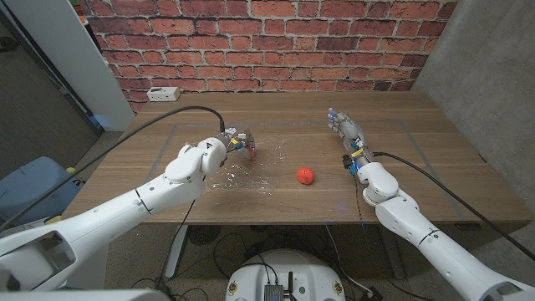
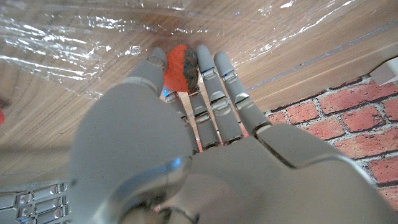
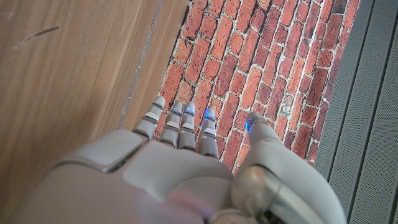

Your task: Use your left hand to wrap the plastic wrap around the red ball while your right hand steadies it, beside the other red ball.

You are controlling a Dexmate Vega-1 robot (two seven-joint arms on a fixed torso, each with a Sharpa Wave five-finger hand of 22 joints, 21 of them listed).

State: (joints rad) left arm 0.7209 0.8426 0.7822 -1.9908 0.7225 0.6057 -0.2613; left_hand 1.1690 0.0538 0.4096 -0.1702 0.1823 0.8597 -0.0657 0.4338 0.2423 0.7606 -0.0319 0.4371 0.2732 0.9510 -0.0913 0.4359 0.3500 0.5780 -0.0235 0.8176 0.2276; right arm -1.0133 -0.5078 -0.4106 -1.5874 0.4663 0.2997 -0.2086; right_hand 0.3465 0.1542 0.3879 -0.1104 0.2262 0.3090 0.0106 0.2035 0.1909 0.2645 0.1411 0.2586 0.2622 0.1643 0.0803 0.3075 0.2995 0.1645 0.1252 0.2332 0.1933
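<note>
A sheet of clear plastic wrap (image 1: 238, 177) lies crumpled on the wooden table (image 1: 435, 159), left of centre. My left hand (image 1: 236, 144) hovers over its far edge. In the left wrist view, a red ball (image 2: 180, 67) sits pinched between the thumb and fingers of my left hand (image 2: 186, 124), with the plastic wrap (image 2: 62, 43) spread beneath it. The other red ball (image 1: 306, 175) sits bare on the table to the right of the wrap. My right hand (image 1: 347, 134) stands further right with fingers stretched out, holding nothing and well apart from both balls.
A small white box (image 1: 163, 93) sits at the table's far left edge against the brick wall. A blue bin (image 1: 33, 180) stands on the floor off the left side. A grey wall runs along the right.
</note>
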